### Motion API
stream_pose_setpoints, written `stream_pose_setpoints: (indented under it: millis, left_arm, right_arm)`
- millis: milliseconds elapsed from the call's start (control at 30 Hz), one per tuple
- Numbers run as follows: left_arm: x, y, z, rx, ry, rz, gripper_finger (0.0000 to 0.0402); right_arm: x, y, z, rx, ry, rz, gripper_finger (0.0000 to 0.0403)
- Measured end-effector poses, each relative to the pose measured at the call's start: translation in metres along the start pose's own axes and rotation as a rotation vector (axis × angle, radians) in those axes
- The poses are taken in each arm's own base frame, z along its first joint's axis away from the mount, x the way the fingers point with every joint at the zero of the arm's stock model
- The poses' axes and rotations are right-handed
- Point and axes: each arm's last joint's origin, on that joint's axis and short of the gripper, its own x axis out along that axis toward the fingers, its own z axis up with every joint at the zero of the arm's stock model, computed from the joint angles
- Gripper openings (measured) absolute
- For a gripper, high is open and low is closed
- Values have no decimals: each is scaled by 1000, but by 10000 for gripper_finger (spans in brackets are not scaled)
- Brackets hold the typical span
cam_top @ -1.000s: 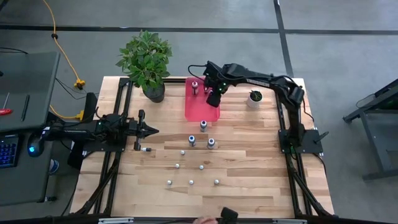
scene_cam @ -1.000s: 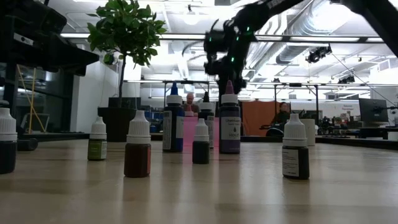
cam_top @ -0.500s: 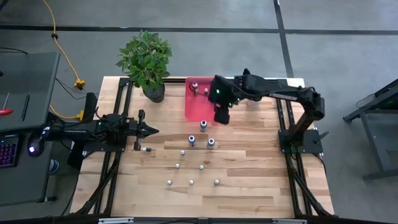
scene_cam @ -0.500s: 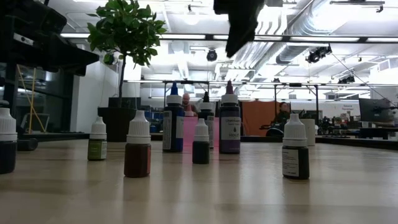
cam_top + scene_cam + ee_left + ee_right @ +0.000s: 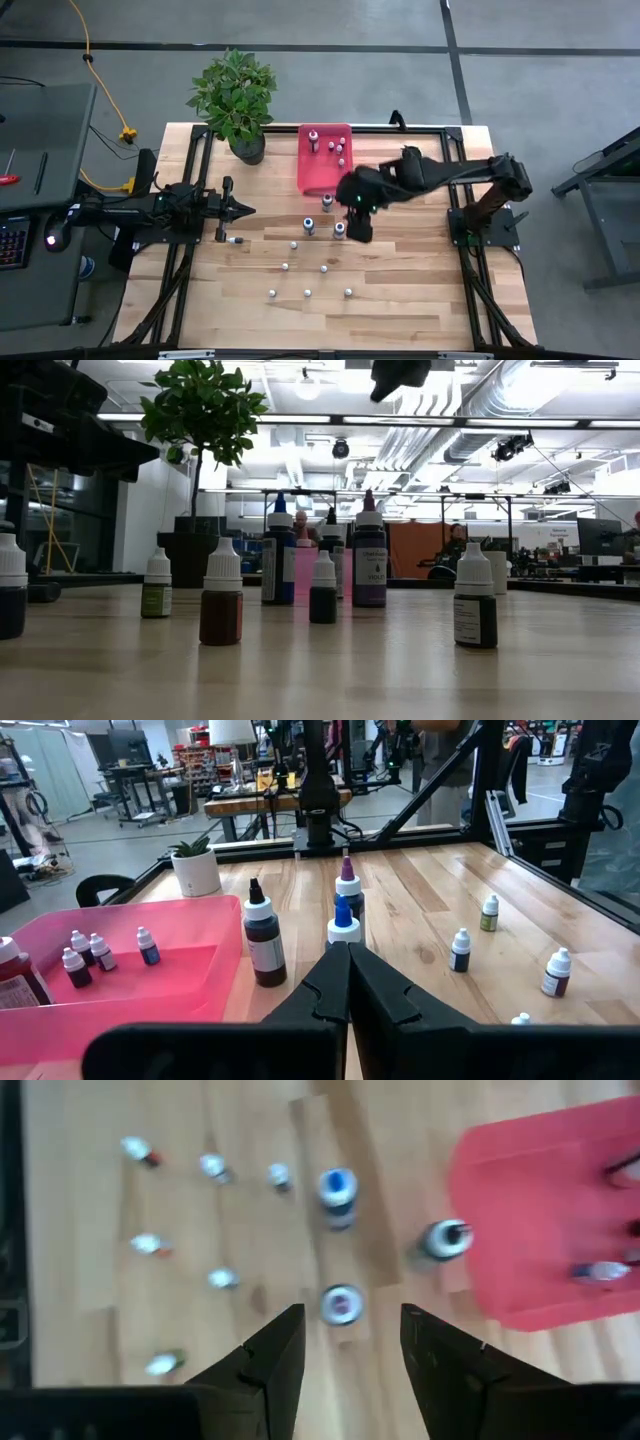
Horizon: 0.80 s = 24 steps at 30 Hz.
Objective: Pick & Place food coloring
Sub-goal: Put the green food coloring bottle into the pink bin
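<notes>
Bright even overhead light, ceiling strips [image 5: 300,422] glaring at 12 o'clock, soft shadows on desk [image 5: 400,290], right wrist view motion-blurred

From straight above we see the whole bench [image 5: 400,290]; low, we look level across it; both views share the bottles [image 5: 221,605].

Food coloring [image 5: 309,226] bottles upright — some in pink tray [image 5: 318,178].

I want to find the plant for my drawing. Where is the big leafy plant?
In the high view the leafy plant stands at the table's far left corner, just left of the pink tray holding small bottles.
</notes>
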Motion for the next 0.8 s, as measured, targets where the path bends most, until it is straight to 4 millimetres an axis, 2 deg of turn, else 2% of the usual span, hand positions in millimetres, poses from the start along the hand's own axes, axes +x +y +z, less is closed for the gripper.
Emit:
stream_pose_setpoints:
  millis: [167,300,500,800]
  left_arm:
    - [0,0,0,0,0,0,0]
    - [0,0,0,0,0,0,0]
    - [0,0,0,0,0,0,0]
    - [0,0,0,0,0,0,0]
  right_arm:
    - [0,37,-15,45,48,39,142]
    - [11,63,-26,110,106,47,140]
    - [34,95,-40,112,183,49,147]
    - [80,127,-47,160,292,189,158]
